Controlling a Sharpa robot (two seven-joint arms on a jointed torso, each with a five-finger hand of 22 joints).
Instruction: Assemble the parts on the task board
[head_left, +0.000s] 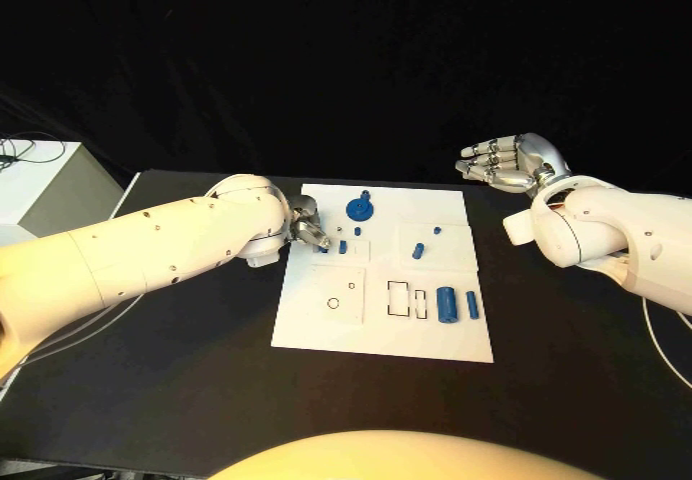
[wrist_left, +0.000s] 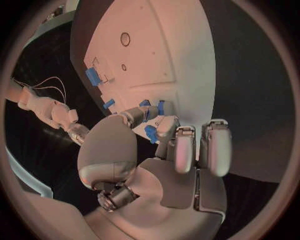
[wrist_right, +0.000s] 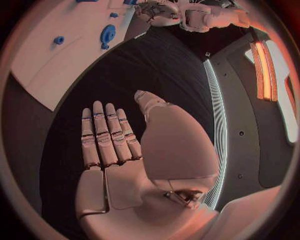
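Several small blue parts (head_left: 449, 303) (one round) on white task board (head_left: 378, 335)

The black bench (head_left: 173, 400) carries the white task board (head_left: 382, 335), lying flat at its middle.

The left robot hand (head_left: 307, 226) sits half tucked behind its own forearm at the task board (head_left: 384, 330) edge, fingertips covering a small blue part (wrist_left: 150, 133) there — whether it's pinched or merely touched can't be made out.
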